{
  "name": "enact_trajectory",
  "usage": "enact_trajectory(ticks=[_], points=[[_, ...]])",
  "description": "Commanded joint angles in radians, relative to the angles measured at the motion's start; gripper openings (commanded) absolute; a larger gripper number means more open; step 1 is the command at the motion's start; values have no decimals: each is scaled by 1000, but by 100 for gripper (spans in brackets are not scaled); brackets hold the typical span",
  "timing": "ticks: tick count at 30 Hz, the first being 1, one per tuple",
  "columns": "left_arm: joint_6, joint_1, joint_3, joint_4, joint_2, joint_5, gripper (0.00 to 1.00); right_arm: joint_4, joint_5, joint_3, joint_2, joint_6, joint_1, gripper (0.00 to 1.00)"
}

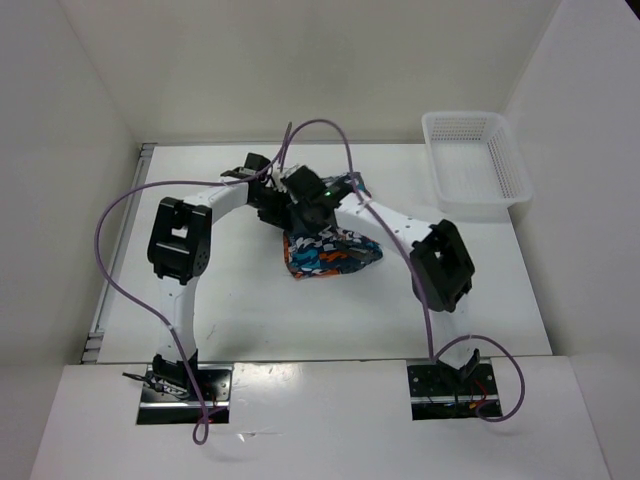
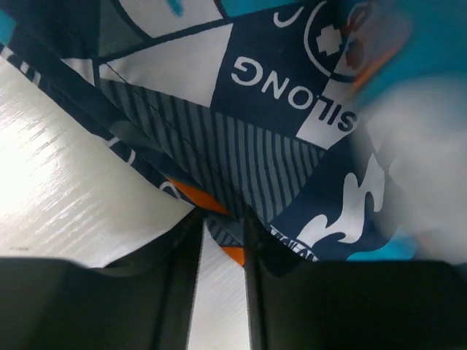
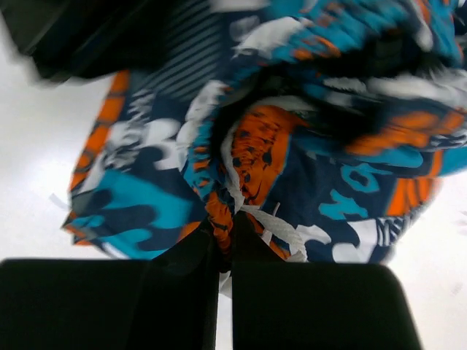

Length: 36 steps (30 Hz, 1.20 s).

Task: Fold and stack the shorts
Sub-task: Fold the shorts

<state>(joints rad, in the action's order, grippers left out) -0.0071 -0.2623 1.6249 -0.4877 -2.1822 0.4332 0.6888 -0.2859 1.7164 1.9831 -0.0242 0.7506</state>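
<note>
We judge the folding barely begun: the shorts [image 1: 328, 252] are still one crumpled bundle, with nothing stacked. Our right gripper [image 3: 222, 232] is clamped on a gathered edge, and our left gripper [image 2: 217, 219] nips a fold at its tips. The bundle hangs just beneath both jaws, its long axis running crosswise from the left jaws toward the right.

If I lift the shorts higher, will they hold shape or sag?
Likely sag: the shorts hang crumpled in folds from the right hand. Probably light, since a small pinch holds them. The loose white cord might snag.
</note>
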Motion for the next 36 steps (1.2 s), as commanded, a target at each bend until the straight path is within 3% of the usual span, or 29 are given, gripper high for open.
enact_trajectory(ticks=[1, 7, 9, 10, 11, 14, 18, 21, 25, 28, 30, 36], points=[[7, 8, -5, -58, -74, 33, 34, 8, 19, 80, 28, 61, 54, 0], [7, 29, 4, -68, -74, 53, 30, -11, 91, 144, 115, 61, 85, 0], [7, 38, -8, -68, -64, 42, 38, -11, 100, 144, 137, 52, 85, 0], [7, 52, -8, -68, -47, 42, 44, -11, 100, 144, 137, 52, 85, 5], [7, 72, -17, -68, -38, 15, 48, -20, 112, 144, 137, 52, 85, 24], [7, 106, -17, -68, 4, -46, 55, -29, 154, 144, 137, 41, 96, 64], [7, 166, 12, -78, 41, -68, 60, -70, 246, 153, 47, 20, 105, 88], [7, 179, 47, -89, 64, -106, 64, -141, 318, 120, -62, -22, 105, 94], [7, 164, 90, -89, 133, -82, 64, -306, 317, -82, -260, -95, 86, 96], [7, 105, 90, -89, 171, -30, 68, -397, 297, -324, -372, -224, 11, 90], [7, 68, 108, -89, 182, -5, 70, -397, 259, -382, -383, -262, -37, 85], [7, -35, 161, -63, 112, -37, 73, -387, 221, -468, -302, -344, -98, 41]])
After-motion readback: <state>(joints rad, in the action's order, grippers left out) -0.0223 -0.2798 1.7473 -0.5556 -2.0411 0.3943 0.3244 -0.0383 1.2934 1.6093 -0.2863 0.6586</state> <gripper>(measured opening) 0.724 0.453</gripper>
